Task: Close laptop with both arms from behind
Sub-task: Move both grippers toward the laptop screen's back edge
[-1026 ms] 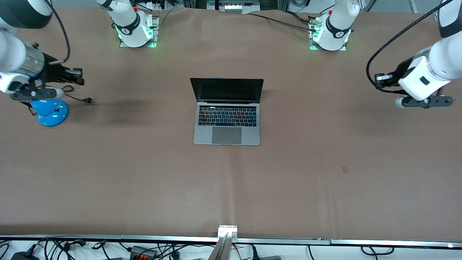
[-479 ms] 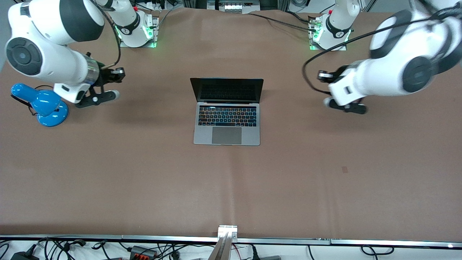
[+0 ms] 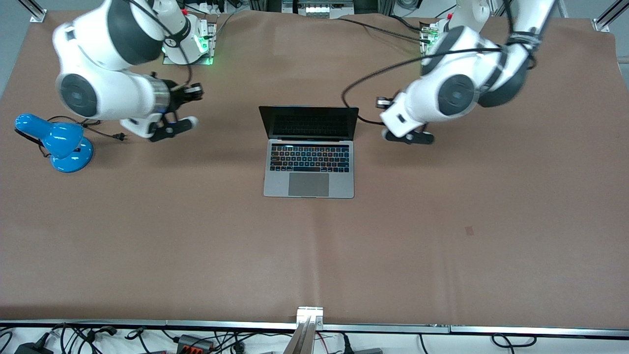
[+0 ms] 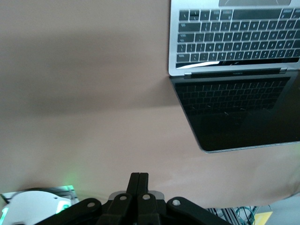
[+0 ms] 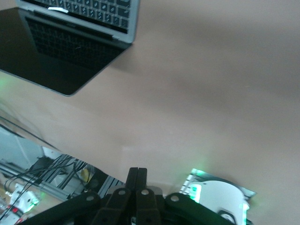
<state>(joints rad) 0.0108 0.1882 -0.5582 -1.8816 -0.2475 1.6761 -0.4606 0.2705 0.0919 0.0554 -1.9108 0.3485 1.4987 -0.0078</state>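
Observation:
The laptop (image 3: 309, 152) stands open in the middle of the table, its black screen upright and facing the front camera. It also shows in the left wrist view (image 4: 234, 70) and in the right wrist view (image 5: 70, 42). My right gripper (image 3: 196, 90) is shut and empty, in the air beside the laptop toward the right arm's end of the table; its fingers (image 5: 137, 176) are pressed together. My left gripper (image 3: 381, 103) is shut and empty, close beside the screen's edge toward the left arm's end; its fingers (image 4: 139, 180) are pressed together. Neither touches the laptop.
A blue desk lamp (image 3: 59, 142) lies at the right arm's end of the table, its cord and plug (image 3: 122, 136) trailing on the brown cover. The arm bases (image 3: 186, 46) (image 3: 444, 49) stand at the table's edge farthest from the front camera.
Both arms have swung in from the table's ends toward the laptop. The lamp, partly covered by the right arm before, now shows whole. The laptop has not moved.

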